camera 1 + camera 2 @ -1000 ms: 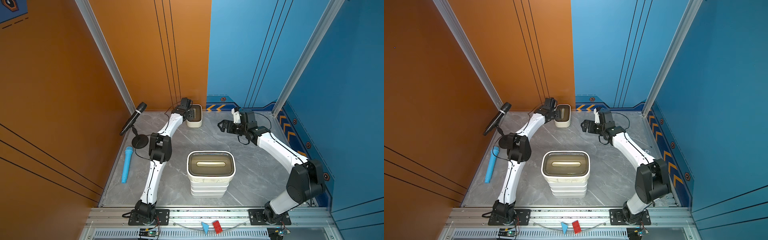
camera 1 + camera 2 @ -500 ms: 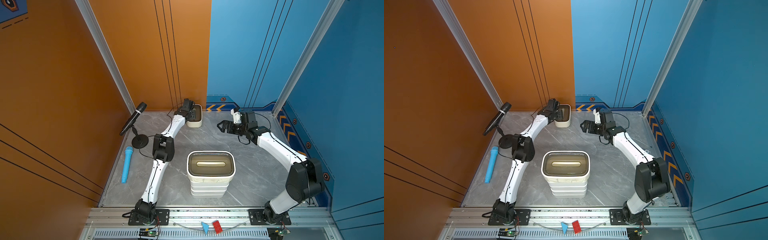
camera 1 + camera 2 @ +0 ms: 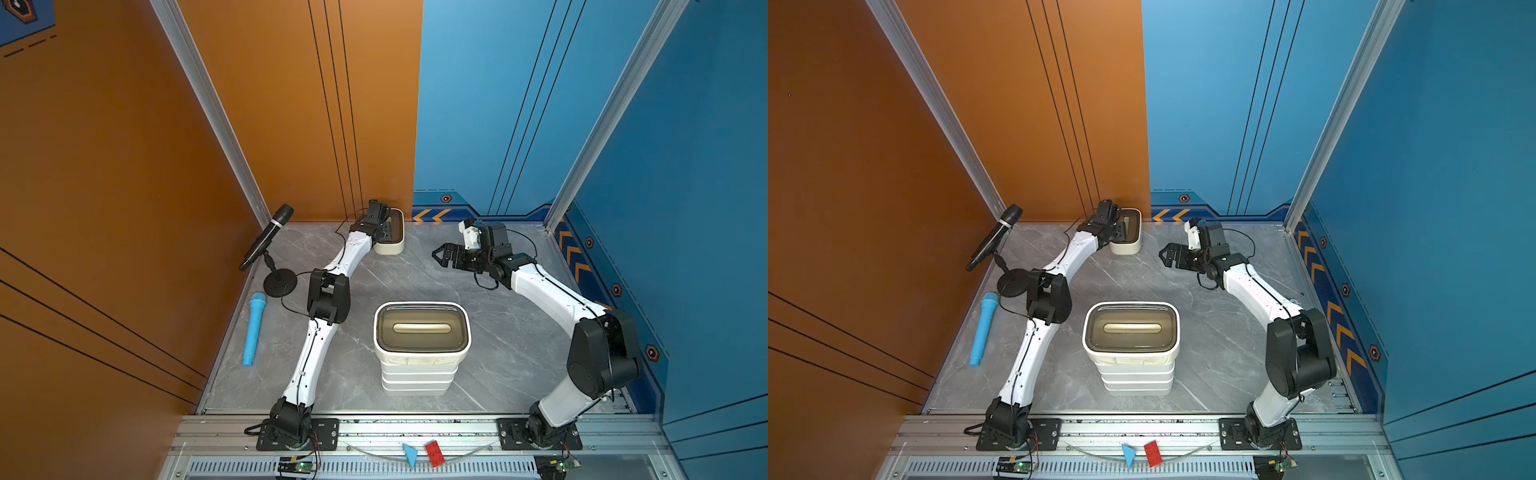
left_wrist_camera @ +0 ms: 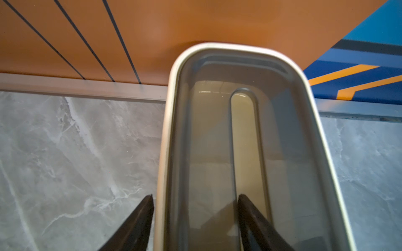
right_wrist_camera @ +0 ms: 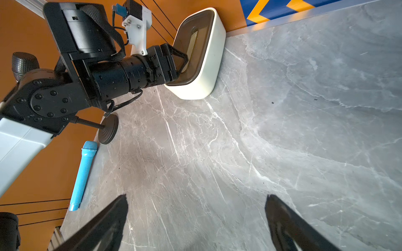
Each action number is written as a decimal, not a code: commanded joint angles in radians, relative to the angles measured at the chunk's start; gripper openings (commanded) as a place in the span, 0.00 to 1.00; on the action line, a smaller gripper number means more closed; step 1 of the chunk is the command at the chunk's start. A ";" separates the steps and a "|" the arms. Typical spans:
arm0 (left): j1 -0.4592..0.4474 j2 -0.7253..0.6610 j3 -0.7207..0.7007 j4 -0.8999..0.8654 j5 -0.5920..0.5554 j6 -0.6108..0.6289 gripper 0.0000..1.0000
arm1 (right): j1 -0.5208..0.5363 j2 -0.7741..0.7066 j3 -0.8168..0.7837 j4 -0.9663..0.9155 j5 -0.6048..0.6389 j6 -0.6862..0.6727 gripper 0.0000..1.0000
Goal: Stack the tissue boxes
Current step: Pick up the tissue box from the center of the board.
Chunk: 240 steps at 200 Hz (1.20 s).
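A stack of tissue boxes, cream with a grey slotted lid on top, stands mid-table in both top views. A lone tissue box with a dark lid sits against the orange back wall. My left gripper is at the box's near end. One finger is outside its long wall and the other in the lid slot, closing on that side of the box. My right gripper hangs open over bare table to the right of that box.
A black microphone on a round stand and a blue microphone lie along the left wall. The back wall is right behind the lone box. A red block lies on the front rail.
My left arm has reached further onto the lone box and its jaws have narrowed around the box's side. The right arm has stayed put.
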 commanded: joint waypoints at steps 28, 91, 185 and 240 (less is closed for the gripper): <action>0.008 0.010 0.029 0.000 0.000 -0.009 0.52 | -0.005 0.009 0.007 0.021 -0.033 -0.003 1.00; 0.013 -0.109 -0.059 0.000 0.043 -0.033 0.36 | -0.007 -0.056 -0.031 0.030 -0.048 -0.002 1.00; 0.046 -0.579 -0.380 -0.059 0.021 0.090 0.34 | -0.101 -0.330 -0.120 -0.175 -0.010 -0.015 1.00; 0.094 -0.819 -0.546 -0.103 0.175 0.147 0.34 | -0.120 -0.502 -0.172 -0.262 -0.014 -0.027 1.00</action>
